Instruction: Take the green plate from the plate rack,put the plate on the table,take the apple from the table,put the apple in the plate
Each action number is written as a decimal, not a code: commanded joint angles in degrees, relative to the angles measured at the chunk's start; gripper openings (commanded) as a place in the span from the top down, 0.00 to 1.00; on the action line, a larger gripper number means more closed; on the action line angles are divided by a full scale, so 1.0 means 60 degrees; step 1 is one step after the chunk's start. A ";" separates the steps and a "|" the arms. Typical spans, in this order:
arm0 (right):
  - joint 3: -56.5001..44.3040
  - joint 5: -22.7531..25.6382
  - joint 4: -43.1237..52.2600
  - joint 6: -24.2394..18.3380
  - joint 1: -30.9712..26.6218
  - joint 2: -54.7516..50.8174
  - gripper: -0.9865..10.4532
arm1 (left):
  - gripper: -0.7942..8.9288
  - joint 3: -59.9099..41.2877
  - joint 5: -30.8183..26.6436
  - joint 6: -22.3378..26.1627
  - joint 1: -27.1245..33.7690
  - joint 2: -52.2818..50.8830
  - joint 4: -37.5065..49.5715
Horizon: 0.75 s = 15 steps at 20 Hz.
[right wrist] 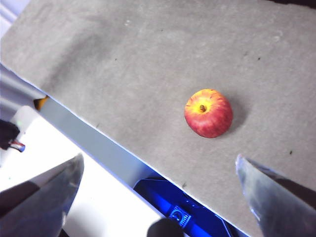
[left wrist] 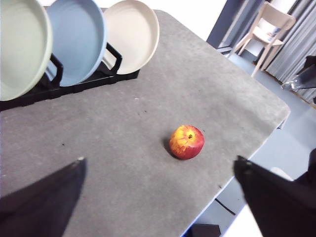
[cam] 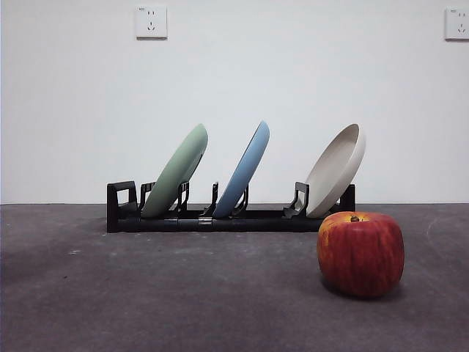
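Note:
The green plate [cam: 177,170] stands tilted in the left slot of the black plate rack [cam: 220,218]; it also shows in the left wrist view [left wrist: 19,47]. The red apple [cam: 360,253] sits on the dark grey table [cam: 183,293] in front of the rack's right end, and shows in both wrist views [left wrist: 186,141] [right wrist: 208,112]. My left gripper [left wrist: 160,170] is open and empty, high above the table short of the apple. My right gripper [right wrist: 160,168] is open and empty, high above the table's edge near the apple. Neither gripper shows in the front view.
A light blue plate [cam: 244,169] stands in the rack's middle slot and a beige plate [cam: 337,169] in its right slot. The table edge [right wrist: 98,138] runs close to the apple. A chair [left wrist: 269,27] stands beyond the table.

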 commanded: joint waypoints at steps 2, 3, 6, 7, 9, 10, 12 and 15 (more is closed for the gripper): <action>0.0029 -0.0018 0.0051 0.0036 0.0018 -0.0004 0.34 | 0.31 0.0211 -0.0262 0.0036 -0.0029 0.0321 0.0357; 0.0029 -0.0018 0.0047 0.0047 0.0018 -0.0004 0.34 | 0.31 0.0353 -0.0284 0.0022 -0.0084 0.0568 0.0535; 0.0029 -0.0022 0.0051 0.0124 0.0018 -0.0004 0.34 | 0.31 0.0962 -0.0754 0.0025 -0.0393 0.1566 0.1155; 0.0029 -0.0022 0.0051 0.0124 0.0018 -0.0004 0.34 | 0.31 0.1217 -0.0816 0.0025 -0.0554 0.2004 0.1388; 0.0029 -0.0022 0.0051 0.0124 0.0018 -0.0004 0.34 | 0.31 0.1847 -0.1282 0.0025 -0.0958 0.3016 0.1818; 0.0029 -0.0018 0.0055 0.0124 0.0018 -0.0004 0.34 | 0.31 0.2189 -0.1625 0.0033 -0.1198 0.3537 0.2000; 0.0029 -0.0022 0.0055 0.0124 0.0018 -0.0004 0.34 | 0.31 0.2863 -0.2266 0.0066 -0.1694 0.4605 0.2481; 0.0029 -0.0022 0.0058 0.0124 0.0018 -0.0004 0.34 | 0.31 0.3763 -0.3588 0.0062 -0.2350 0.6204 0.3515</action>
